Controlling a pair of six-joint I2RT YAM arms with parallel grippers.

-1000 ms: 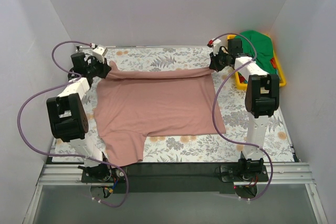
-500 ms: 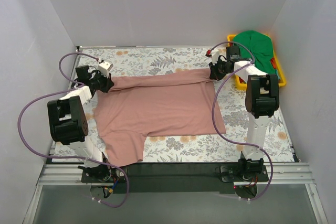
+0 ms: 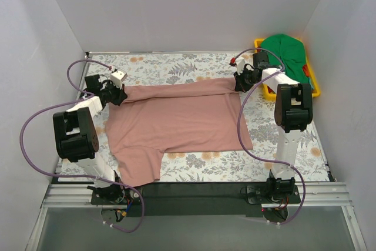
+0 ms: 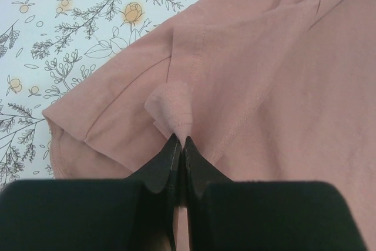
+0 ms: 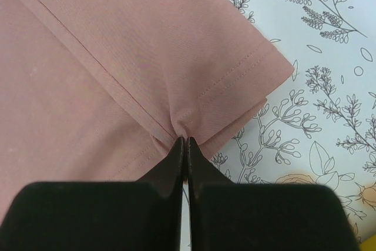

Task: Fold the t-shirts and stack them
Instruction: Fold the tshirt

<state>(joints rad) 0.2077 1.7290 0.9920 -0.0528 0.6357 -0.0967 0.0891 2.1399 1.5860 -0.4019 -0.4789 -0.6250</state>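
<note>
White walls (image 3: 176, 10) box in the floral table cover (image 3: 176, 66), with the dusty pink t-shirt (image 3: 176, 121) spread across it. The left gripper (image 4: 179, 143) is pinched tight on a nub of cloth at the shirt's far left corner; the right gripper (image 5: 183, 143) clamps the far right corner. This looks like tidying the far edge: both should next let go of it. A green t-shirt (image 3: 286, 51) waits in the yellow bin (image 3: 315, 86)
</note>
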